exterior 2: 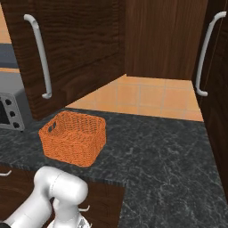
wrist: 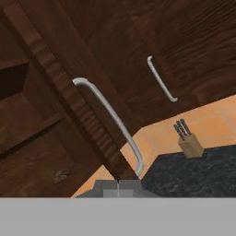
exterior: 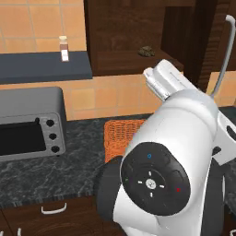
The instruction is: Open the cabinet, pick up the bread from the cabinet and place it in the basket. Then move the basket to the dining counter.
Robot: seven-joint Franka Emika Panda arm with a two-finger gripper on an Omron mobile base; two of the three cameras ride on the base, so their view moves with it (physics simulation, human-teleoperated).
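Small lumpy brown-olive bread [exterior: 146, 51]: on the shelf of the open dark brown wood-grain cabinet [exterior: 133, 32], left of the tool [wrist: 118, 183] in the hand view. Tool: jaws closed, empty, beside the door's silver bar handle [wrist: 113, 117]. Orange woven rectangular basket [exterior 2: 74, 137]: on black speckled counter [exterior 2: 156, 151].

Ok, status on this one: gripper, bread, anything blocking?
Gripper shut, empty. Dark wood-grain cabinet open; small lumpy brown bread on its shelf. Orange woven basket empty on black counter. Opened door beside the reach path.
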